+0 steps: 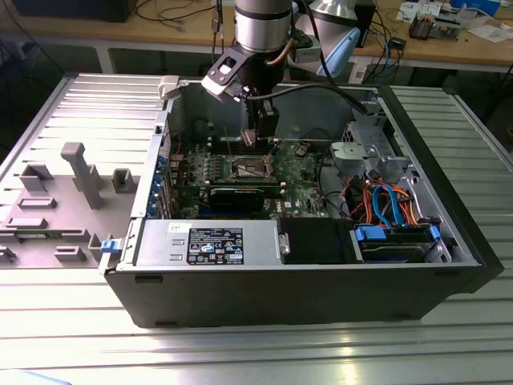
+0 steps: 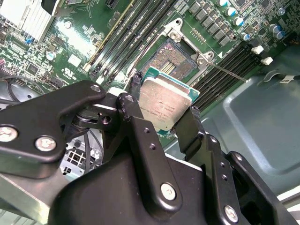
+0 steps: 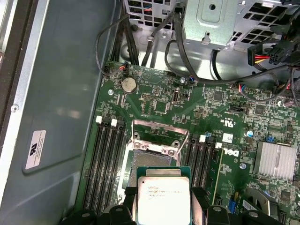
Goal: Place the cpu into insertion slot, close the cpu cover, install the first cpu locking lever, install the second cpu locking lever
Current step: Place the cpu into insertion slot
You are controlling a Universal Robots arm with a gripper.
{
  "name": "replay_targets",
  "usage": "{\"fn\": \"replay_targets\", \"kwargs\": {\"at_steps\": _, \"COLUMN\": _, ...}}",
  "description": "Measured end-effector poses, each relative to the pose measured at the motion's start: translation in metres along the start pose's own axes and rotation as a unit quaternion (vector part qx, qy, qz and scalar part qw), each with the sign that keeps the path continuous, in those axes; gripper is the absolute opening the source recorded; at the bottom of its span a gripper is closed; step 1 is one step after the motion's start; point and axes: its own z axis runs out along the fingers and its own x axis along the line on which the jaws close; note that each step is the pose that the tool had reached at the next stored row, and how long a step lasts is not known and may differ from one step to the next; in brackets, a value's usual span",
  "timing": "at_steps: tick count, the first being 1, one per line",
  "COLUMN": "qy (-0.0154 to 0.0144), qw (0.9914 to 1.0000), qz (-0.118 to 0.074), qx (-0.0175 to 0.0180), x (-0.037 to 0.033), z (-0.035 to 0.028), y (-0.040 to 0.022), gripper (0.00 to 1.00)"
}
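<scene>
**Chip over socket, seen from three views.** The cpu (image 2: 165, 104), metal lid towards the cameras, is gripped on two opposite edges by the black fingers (image 2: 187, 129) of the pincer (image 1: 251, 139). The jaws are closed to just the chip's width.

The chip is near-square, so it has no marked long axis. In the first wrist view its sides run about parallel with the rim of the insertion slot (image 3: 152, 160).

The slot lies directly beyond the chip along the pincer's line. In both wrist views the chip covers the slot's near edge, but only in the second does it leave the contact field (image 2: 174, 60) mostly bare. By this judgement the chip hangs above the slot, apart from it and not yet seated.

The cpu cover (image 3: 160, 136) appears swung up at the slot's far side. A thin locking lever (image 2: 226, 71) juts free beside the slot, unlatched.

Rows of memory slots (image 3: 105, 164) flank the socket on the green board (image 3: 154, 101).

In the exterior view the arm descends from above into the open computer case (image 1: 304, 301). The case lies on its side on a ribbed metal surface (image 1: 240, 357). A grey fixture tray (image 1: 48, 210) sits to the exterior view's left, right beside the case. A wooden bench (image 1: 160, 36) strewn with cables runs along the back of the room.
</scene>
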Motion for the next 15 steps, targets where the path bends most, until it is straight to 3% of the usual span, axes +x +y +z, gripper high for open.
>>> {"fn": "replay_targets", "kwargs": {"at_steps": 15, "qy": -0.0016, "qw": 0.99993, "qz": 0.012, "qx": 0.0001, "x": 0.0000, "z": 0.0005, "y": 0.0000, "gripper": 0.55}}
